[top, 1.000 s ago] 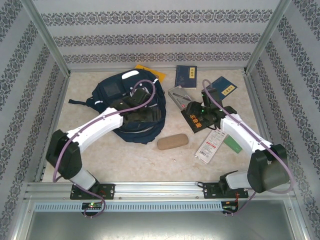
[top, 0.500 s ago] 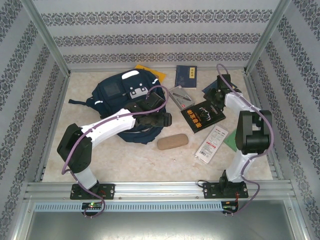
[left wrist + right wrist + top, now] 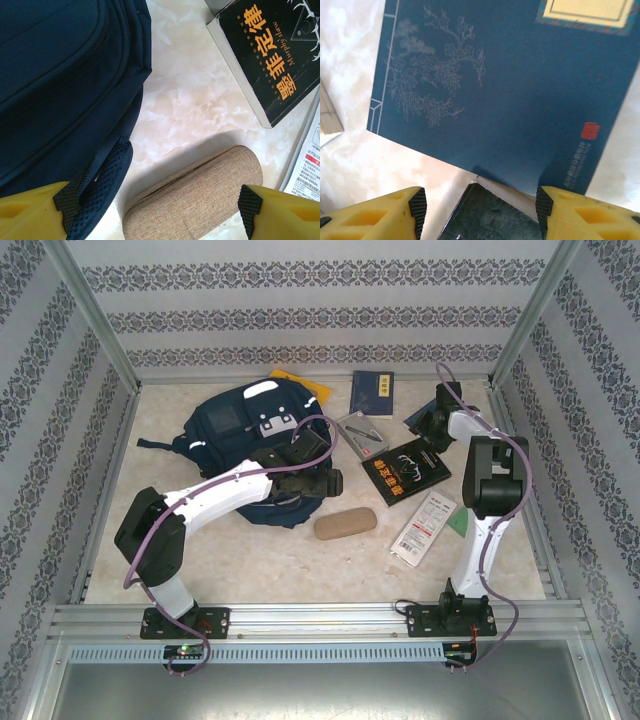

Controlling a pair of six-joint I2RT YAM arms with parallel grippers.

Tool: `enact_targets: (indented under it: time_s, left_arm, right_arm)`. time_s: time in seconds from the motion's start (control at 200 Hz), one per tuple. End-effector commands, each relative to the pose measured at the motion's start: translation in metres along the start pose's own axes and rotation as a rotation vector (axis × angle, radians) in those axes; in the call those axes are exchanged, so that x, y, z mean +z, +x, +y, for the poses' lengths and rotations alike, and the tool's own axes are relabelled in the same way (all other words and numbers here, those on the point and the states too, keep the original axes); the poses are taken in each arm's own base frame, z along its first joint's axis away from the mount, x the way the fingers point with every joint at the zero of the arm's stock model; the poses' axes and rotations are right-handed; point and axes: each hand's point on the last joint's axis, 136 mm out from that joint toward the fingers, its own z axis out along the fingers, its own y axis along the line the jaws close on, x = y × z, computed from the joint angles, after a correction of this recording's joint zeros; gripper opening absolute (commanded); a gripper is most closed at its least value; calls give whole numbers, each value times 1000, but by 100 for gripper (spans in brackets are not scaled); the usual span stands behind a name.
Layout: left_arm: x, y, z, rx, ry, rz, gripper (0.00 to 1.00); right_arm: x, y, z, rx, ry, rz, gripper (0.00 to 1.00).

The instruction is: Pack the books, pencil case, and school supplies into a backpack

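My right gripper [image 3: 477,205] hung, jaws apart, at the far corner of the black book; picking it up seemed the step in hand. Next I needed to close on that corner

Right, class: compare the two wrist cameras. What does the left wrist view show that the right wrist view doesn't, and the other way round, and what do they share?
Left wrist, not right: the backpack, the pencil case, gold lettering on the black book, and the white packet at the edge. Right wrist, not left: a navy book with a pale label, a tree drawing and a red seal. Shared: the pale marble table, and open yellow fingers, on the left gripper and the right gripper.
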Motion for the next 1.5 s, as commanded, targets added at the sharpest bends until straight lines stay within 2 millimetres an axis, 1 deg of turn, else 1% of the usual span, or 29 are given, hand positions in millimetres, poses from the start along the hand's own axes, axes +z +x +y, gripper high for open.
enact_targets:
  time_s: [0.0, 0.07, 0.175, 0.345, 0.55, 0.604, 0.654, 0.749, 0.809, 0.899, 0.984, 1.049, 1.104, 1.194, 1.294, 1.389, 1.494]
  left_arm:
    - [-3, -2, -3, 1, -16, -9, 86]
    - [-1, -3, -4, 5, -17, -6, 86]
    - [2, -6, -7, 10, -17, -2, 86]
    - [8, -7, -10, 10, -14, 8, 86]
    - [15, -5, -12, 14, -5, 23, 86]
    - [18, -5, -13, 18, -4, 31, 86]
    - [21, -4, -15, 20, 2, 40, 84]
    - [28, -6, -21, 28, 19, 51, 78]
    - [33, -8, -26, 30, 34, 53, 73]
    - [42, -10, -33, 25, 57, 63, 68]
    - [52, -11, -41, 22, 85, 73, 64]
    - [60, -12, -46, 26, 102, 81, 61]
    - [67, -14, -51, 32, 112, 90, 56]
    - [76, -18, -59, 43, 134, 98, 48]
    - [88, -20, -63, 58, 136, 109, 47]
    - [102, -19, -66, 72, 137, 129, 46]
    - [116, -18, -68, 83, 135, 150, 46]
  right_arm:
    - [9, 14, 4, -9, -25, 82, 60]
    - [12, 22, 10, -12, -49, 113, 59]
    - [11, 33, 25, -37, -84, 134, 59]
    - [9, 58, 59, -87, -159, 184, 59]
    - [6, 94, 101, -163, -231, 247, 59]
    - [3, 98, 108, -181, -236, 253, 58]
    - [-3, 97, 110, -190, -233, 242, 59]
    - [-24, 86, 111, -202, -230, 187, 60]
    - [-41, 80, 107, -206, -223, 149, 61]
    - [-65, 81, 98, -205, -223, 109, 62]
    - [-83, 86, 82, -208, -210, 68, 62]
    - [-93, 91, 67, -210, -196, 26, 62]
    - [-101, 97, 55, -208, -203, 10, 62]
    - [-109, 110, 33, -209, -185, 1, 60]
    - [-114, 124, 13, -200, -168, 17, 60]
    - [-112, 136, 4, -188, -190, 39, 58]
    - [-105, 147, -8, -180, -167, 64, 56]
